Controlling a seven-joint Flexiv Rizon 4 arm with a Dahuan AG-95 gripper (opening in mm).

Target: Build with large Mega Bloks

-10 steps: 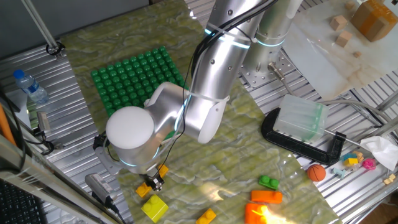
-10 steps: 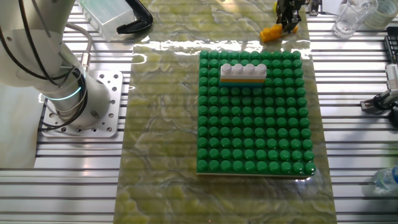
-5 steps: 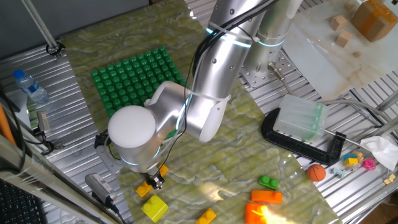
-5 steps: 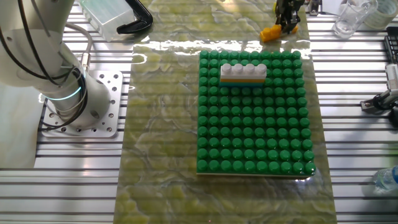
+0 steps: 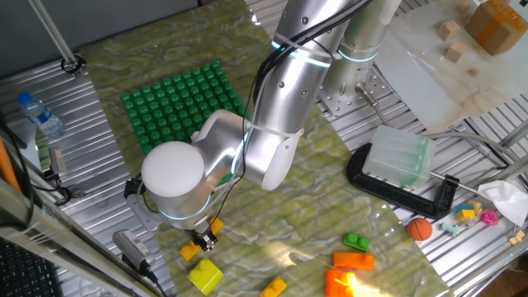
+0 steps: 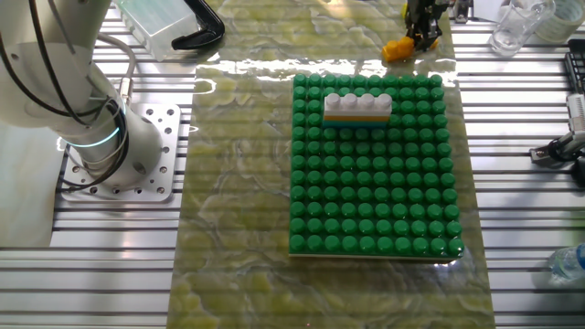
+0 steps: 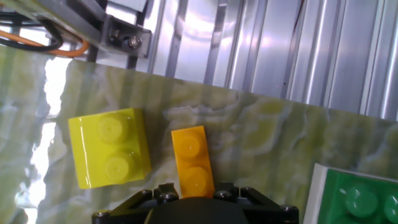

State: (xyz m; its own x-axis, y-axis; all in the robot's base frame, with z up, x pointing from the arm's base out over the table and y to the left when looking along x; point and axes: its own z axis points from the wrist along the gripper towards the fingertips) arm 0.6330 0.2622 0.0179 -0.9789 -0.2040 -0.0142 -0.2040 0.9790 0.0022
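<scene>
The hand (image 6: pixel 422 26) is low at the upper right of the other fixed view, right over an orange brick (image 6: pixel 398 47) that lies on the marbled mat (image 6: pixel 238 183) of the tabletop, just above the top edge of the green studded baseplate (image 6: pixel 375 164). In the hand view this orange brick (image 7: pixel 193 163) is a narrow one-row piece in the lower middle of the frame, and its lower end goes under the dark body of the hand; the fingers are not visible there, so I cannot tell whether the hand is clenched on the brick or released. A yellow brick (image 7: pixel 109 155) with two studs lies just beside it to the left, not touching. In one fixed view the arm hides most of the hand, and the orange brick (image 5: pixel 195 250) shows at the lower left with the yellow brick (image 5: pixel 205 275) below it. On the baseplate, near its top edge, a white brick (image 6: pixel 357 102) sits on a yellow-orange brick (image 6: pixel 357 116).
</scene>
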